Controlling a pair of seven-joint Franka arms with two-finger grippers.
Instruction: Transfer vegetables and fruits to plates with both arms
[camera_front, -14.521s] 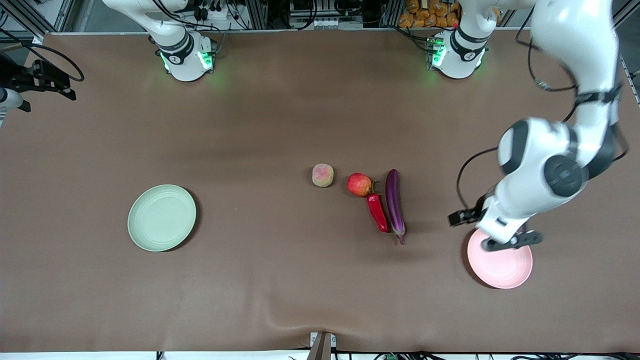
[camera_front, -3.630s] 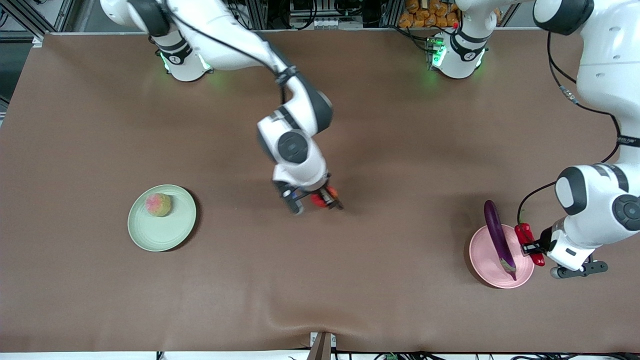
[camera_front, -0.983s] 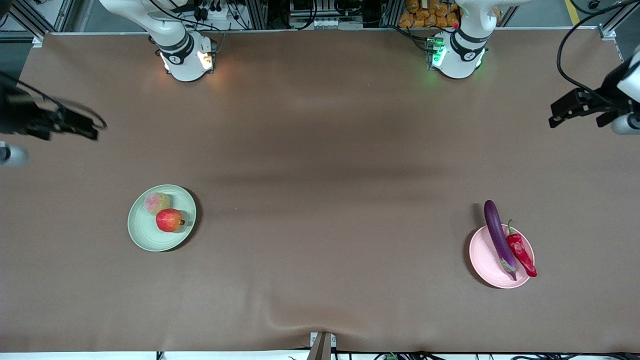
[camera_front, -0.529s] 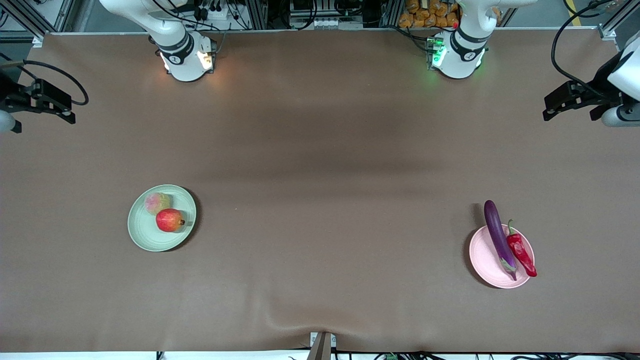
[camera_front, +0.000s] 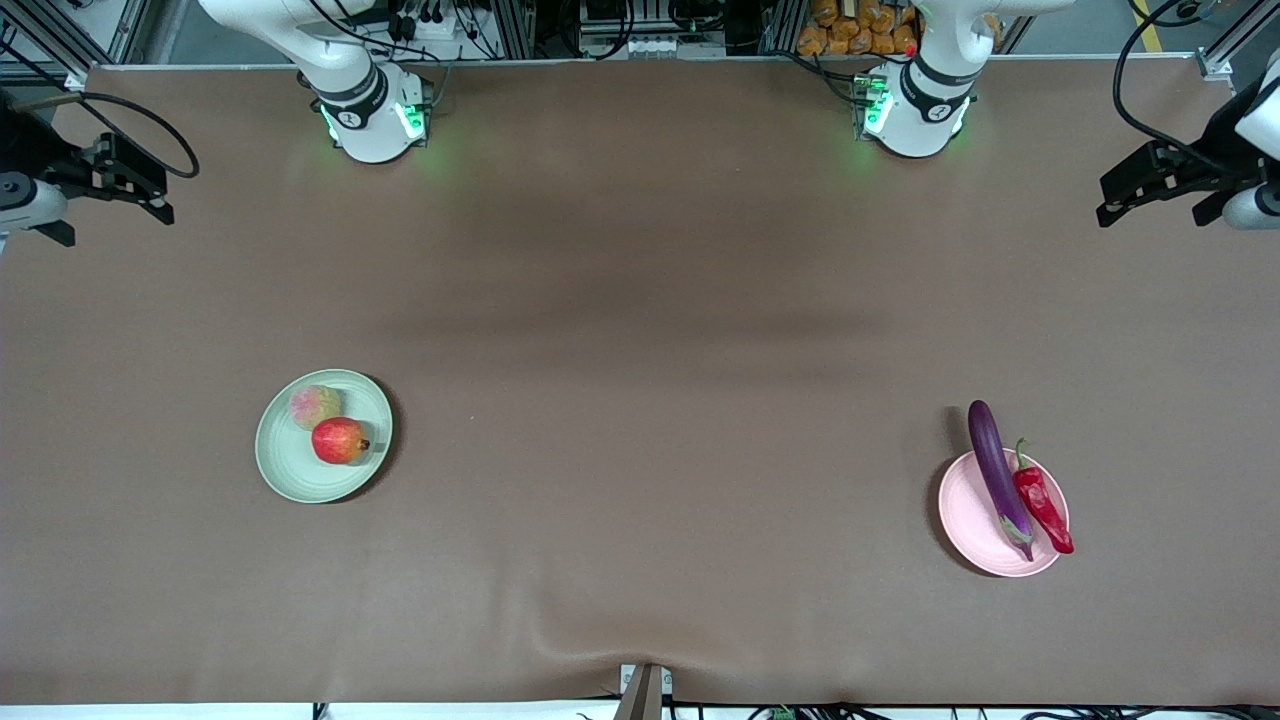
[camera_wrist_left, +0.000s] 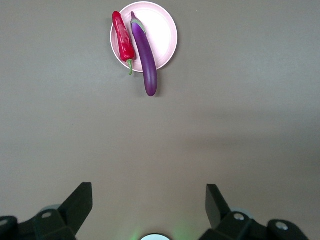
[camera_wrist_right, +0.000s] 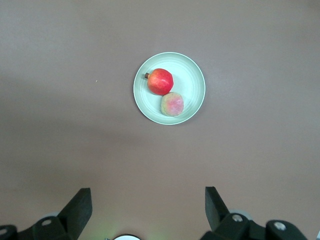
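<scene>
The pale green plate (camera_front: 288, 468) holds the red apple (camera_front: 340, 441) and the yellow-green fruit (camera_front: 314, 405). The pale pink plate (camera_front: 968, 512) holds the purple eggplant (camera_front: 998, 478), whose end overhangs the rim, and the red chili pepper (camera_front: 1043, 508) beside it. My left gripper (camera_front: 1160, 185) is open and empty, high over the table's edge at the left arm's end. My right gripper (camera_front: 95, 185) is open and empty, high over the table's edge at the right arm's end. The left wrist view shows my left gripper (camera_wrist_left: 147, 195), the pink plate (camera_wrist_left: 162, 35), the eggplant (camera_wrist_left: 145, 60) and the chili (camera_wrist_left: 123, 42). The right wrist view shows my right gripper (camera_wrist_right: 147, 197), the green plate (camera_wrist_right: 192, 82), the apple (camera_wrist_right: 160, 81) and the fruit (camera_wrist_right: 172, 104).
A brown cloth (camera_front: 640, 330) covers the table between the two plates. The arm bases (camera_front: 375, 115) stand along the edge farthest from the front camera. A small mount (camera_front: 643, 690) sits at the nearest edge.
The right gripper has shifted slightly at the table's end, and the left has risen from the pink plate to the other end. The right arm's base light went from whitish to green. The plates have not moved, but the produce has gone from the table onto them.
</scene>
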